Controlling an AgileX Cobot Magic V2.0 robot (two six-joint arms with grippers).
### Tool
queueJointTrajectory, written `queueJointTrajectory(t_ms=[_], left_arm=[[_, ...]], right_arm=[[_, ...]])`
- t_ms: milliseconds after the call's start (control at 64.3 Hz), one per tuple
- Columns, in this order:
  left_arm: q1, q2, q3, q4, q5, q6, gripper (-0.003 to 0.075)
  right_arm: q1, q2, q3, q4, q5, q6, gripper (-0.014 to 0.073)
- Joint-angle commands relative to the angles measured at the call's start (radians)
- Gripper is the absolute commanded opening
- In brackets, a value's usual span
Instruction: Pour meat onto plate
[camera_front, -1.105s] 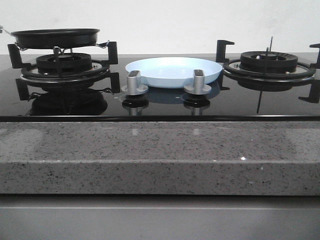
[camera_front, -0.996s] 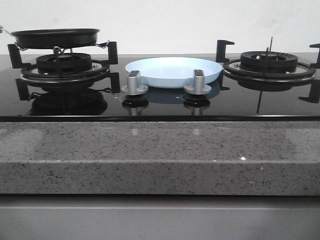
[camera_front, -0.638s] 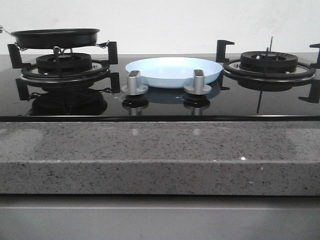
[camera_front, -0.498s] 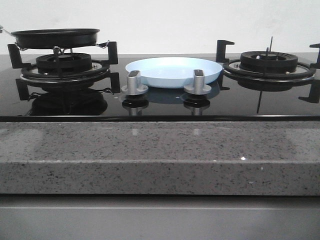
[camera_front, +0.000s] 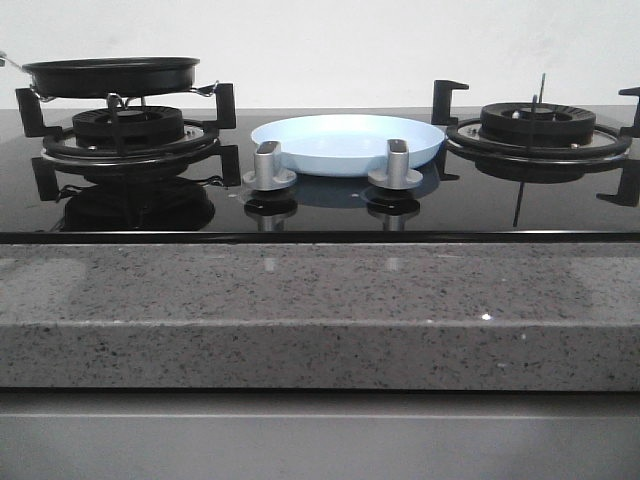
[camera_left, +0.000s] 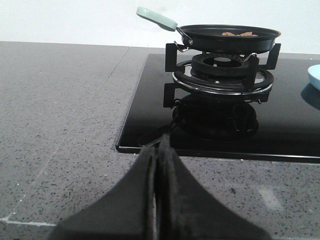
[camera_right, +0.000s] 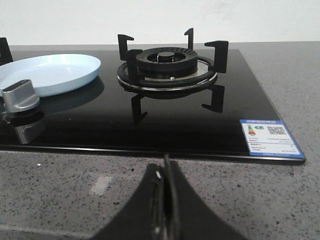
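Meat (camera_left: 239, 34) sits in black pan (camera_left: 225, 37) on left burner; plate (camera_front: 347, 143) bare between burners. Left gripper (camera_left: 157, 150) and right gripper (camera_right: 164, 175) both closed, holding nothing, over the counter.

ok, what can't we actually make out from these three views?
- Meat: left wrist view shows only a few tan bits over the frying pan rim; the amount is hidden. Front view shows none.
- Pan handle: cut off at the front view's edge.
- Plate: partly behind the knobs in front view, cropped in both wrist views.
- Label: text too small.
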Motion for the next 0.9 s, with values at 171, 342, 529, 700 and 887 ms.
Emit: queueJointTrajectory(t_ms=[171,342,529,700,887], left_arm=[[0.001,-0.016,0.006,-0.011,-0.090,0.000,-0.0020],[0.001,-0.016,0.006,-0.011,-0.090,0.000,-0.0020],[0.001,-0.016,0.006,-0.011,-0.106,0.000,-0.0020],[0.001,-0.016,-0.007,-0.011,-0.184,0.000,-0.0020],[0.001,0.023,-0.184,0.003,-0.051,0.000,-0.0020]], right_arm=[[-0.004,-0.016,-0.005,-0.009,-0.080,-0.004,-0.0064],[-0.004,-0.016,-0.005,-0.009,-0.080,-0.004,-0.0064],[-0.004,-0.016,-0.005,-0.009,-0.082,-0.004,-0.0064],[-0.004,-0.016,-0.007,-0.009,-0.091,-0.004,-0.0064],[-0.004,-0.012,-0.101,-0.009,-0.025,-0.004,-0.0062]])
